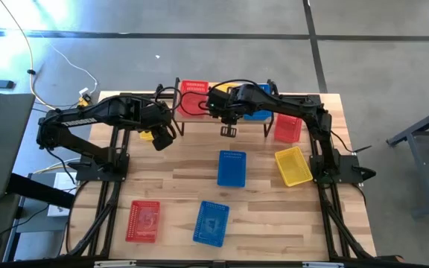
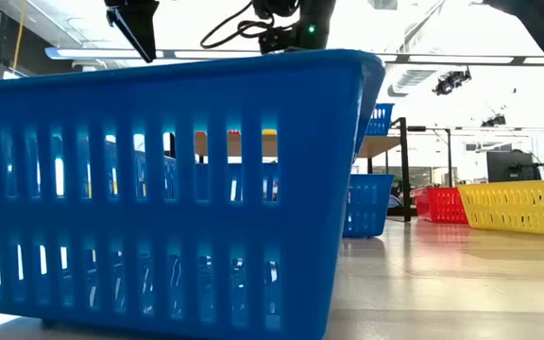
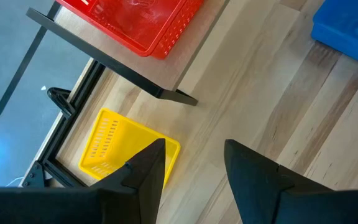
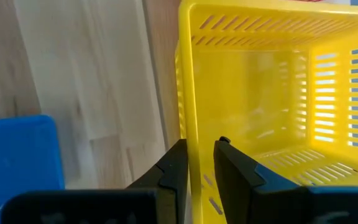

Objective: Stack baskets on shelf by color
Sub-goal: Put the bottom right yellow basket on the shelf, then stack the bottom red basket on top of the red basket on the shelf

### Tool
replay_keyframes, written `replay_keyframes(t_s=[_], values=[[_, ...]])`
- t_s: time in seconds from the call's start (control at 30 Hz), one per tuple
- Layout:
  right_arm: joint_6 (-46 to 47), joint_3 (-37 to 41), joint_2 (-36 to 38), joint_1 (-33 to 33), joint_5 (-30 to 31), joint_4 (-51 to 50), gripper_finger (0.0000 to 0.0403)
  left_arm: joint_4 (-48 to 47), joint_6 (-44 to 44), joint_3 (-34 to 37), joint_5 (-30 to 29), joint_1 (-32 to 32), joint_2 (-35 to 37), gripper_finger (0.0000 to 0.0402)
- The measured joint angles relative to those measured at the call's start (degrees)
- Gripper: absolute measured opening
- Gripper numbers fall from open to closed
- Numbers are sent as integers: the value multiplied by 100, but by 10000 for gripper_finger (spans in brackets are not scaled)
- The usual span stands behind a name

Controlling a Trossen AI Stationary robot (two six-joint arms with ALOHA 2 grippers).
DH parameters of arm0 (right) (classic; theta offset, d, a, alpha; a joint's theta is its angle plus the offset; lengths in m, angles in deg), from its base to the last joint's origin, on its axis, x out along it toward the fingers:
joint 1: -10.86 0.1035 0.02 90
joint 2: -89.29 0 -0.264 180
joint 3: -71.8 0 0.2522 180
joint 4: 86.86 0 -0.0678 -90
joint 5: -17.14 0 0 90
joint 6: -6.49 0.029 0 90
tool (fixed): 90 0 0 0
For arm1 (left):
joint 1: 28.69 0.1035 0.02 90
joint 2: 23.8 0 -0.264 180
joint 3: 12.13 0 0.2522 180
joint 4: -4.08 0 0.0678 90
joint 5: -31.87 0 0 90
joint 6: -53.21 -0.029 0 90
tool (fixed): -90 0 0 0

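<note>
I see a bright red basket (image 1: 194, 97) with slotted mesh walls on the light wood plank of the shelf (image 3: 185, 59), whose frame is black, and a yellow basket (image 4: 278, 93) with rows of slanted and upright slits fills my right wrist view. On the pale, striped wooden tabletop (image 1: 177, 182) I count two blue baskets (image 1: 232, 167) (image 1: 211, 222), a red one (image 1: 143, 220) and two yellow ones (image 1: 293, 165), with another red (image 1: 287, 127) by the shelf's end. Both grippers, left (image 3: 194, 174) and right (image 4: 201, 165), are dark, near black, like the arms.
</note>
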Motion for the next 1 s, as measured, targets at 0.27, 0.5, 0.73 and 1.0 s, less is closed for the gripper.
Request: replay_keyframes(t_s=[0.27,0.5,0.73,1.0], values=[[89,0,83,36,-5,-141,64,-2,8,0,0,-1,0,156],[97,0,91,50,1,-164,64,-2,145,-2,412,-16,0,156],[165,0,272,76,3,-103,64,-4,193,-2,634,-194,0,156],[198,0,551,120,-10,-71,64,-234,588,-2,1326,-768,0,156]])
